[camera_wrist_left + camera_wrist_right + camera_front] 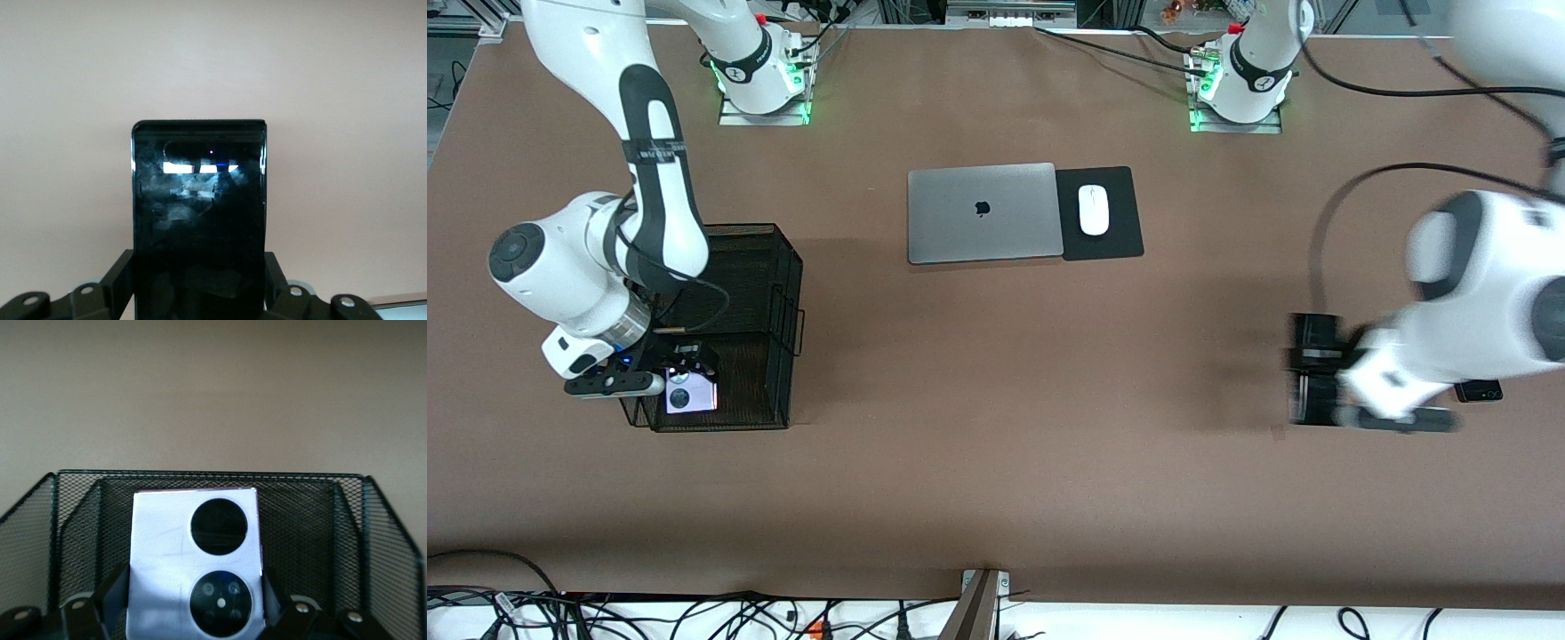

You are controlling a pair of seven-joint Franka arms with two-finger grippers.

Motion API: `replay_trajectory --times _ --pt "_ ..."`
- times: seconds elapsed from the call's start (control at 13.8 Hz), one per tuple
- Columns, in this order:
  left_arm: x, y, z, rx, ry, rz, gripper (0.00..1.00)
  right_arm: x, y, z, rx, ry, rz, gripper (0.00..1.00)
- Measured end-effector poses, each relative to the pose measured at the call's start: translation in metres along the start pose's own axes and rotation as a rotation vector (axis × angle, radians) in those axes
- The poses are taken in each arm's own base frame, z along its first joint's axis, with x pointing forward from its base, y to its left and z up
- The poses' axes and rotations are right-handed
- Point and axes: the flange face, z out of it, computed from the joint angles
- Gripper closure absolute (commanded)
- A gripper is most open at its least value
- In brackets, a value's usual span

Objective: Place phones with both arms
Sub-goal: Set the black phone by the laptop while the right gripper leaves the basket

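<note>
The right gripper (685, 378) is closed on the lilac-white phone (691, 392), its two fingers (110, 590) pressing the phone's long edges. In the right wrist view the phone shows its pale back with two black circles, one above the other. Gripper and phone hang over the black mesh basket (769, 293), at about 8 o'clock in the front view, above the basket's end nearer the front camera. The basket stands on the brown table (996, 444) toward the right arm's end.

The left gripper (1316, 373) is clamped shut on the long black phone (1309, 369) — the left wrist view shows the dark glossy slab (199, 220) standing up between the fingers (117, 280), with bare table past it. In the front view this gripper is blurred, at about 4 o'clock, over open table toward the left arm's end.

The small black phone (1479, 390) lies flat on the table just beside the left arm's wrist, partly hidden by it.

Near the centre, at roughly 12 o'clock, a closed grey laptop (983, 213) lies with a black mouse pad (1116, 240) touching its edge on the side toward the left arm's end — a white mouse (1093, 210) rests on the pad.
</note>
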Motion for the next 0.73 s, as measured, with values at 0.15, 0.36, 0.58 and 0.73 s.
replay_trajectory --times 0.15,0.36,0.58,0.73 --pt "-0.014 0.091 0.031 0.005 -0.002 -0.007 0.73 -0.002 0.001 0.008 -0.002 -0.005 0.005 0.57" --pt "-0.024 0.186 0.095 -0.044 0.048 -0.075 0.72 -0.004 0.000 0.012 -0.001 -0.010 0.009 0.05" --pt "-0.042 0.250 0.146 -0.079 0.076 -0.112 0.72 -0.005 0.000 0.017 0.013 -0.009 0.034 0.00" --pt "-0.050 0.264 0.179 -0.073 0.085 -0.108 0.72 -0.005 -0.001 0.019 0.014 -0.010 0.036 0.00"
